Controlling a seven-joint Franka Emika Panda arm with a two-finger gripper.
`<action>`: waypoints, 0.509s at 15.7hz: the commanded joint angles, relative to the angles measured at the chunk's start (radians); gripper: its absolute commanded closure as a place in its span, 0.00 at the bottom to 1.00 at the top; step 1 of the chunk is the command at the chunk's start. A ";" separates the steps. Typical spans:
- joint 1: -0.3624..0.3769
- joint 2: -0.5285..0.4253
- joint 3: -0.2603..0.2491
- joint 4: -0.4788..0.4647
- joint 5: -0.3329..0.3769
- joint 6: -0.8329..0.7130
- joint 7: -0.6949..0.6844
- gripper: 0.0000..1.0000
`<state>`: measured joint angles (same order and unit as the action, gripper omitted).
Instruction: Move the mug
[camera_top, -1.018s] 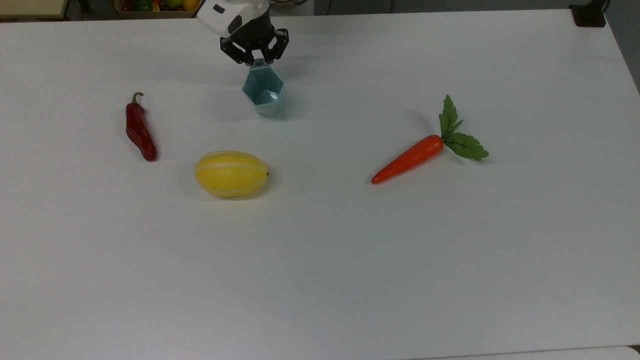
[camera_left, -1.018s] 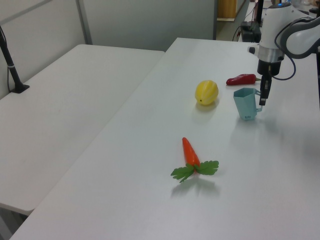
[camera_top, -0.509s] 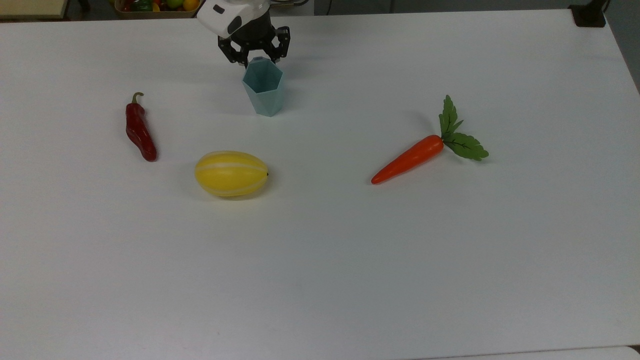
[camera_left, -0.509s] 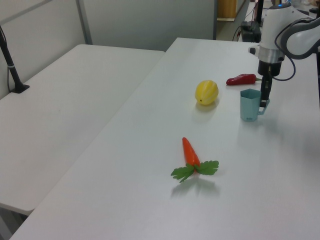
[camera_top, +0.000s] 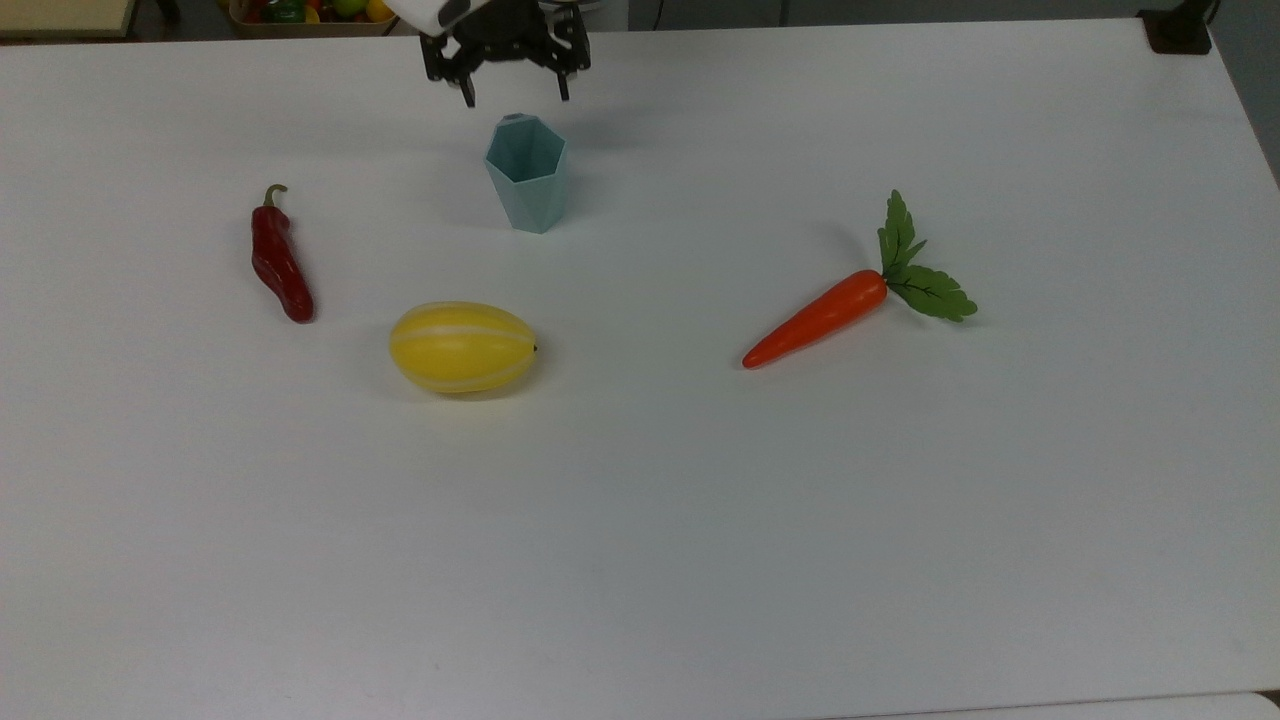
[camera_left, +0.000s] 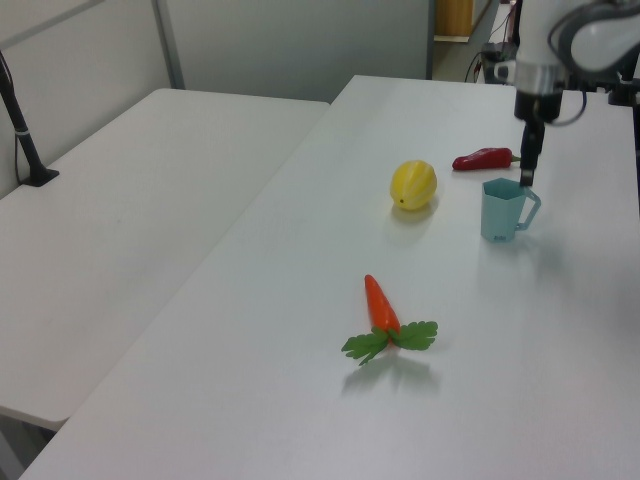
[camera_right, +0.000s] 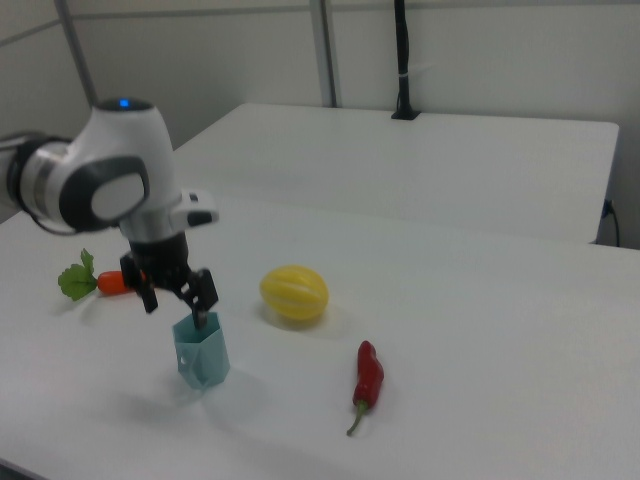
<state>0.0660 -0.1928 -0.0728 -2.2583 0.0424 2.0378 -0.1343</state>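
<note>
The melon (camera_top: 462, 347) sits lower left of centre in the top view. Beyond it the mug (camera_top: 527, 174) now stands upright at upper centre, no longer tipped. Farthest, at the top edge, my claw (camera_top: 512, 92) has let go and risen, fingers spread, seemingly clear of the rim. The move looks finished.
</note>
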 joint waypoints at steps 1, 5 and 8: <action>0.005 -0.008 0.004 0.196 -0.001 -0.206 0.074 0.00; 0.008 0.000 0.005 0.420 0.014 -0.410 0.087 0.00; -0.002 0.016 0.007 0.531 0.019 -0.493 0.102 0.00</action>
<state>0.0683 -0.2058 -0.0710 -1.8383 0.0494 1.6347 -0.0687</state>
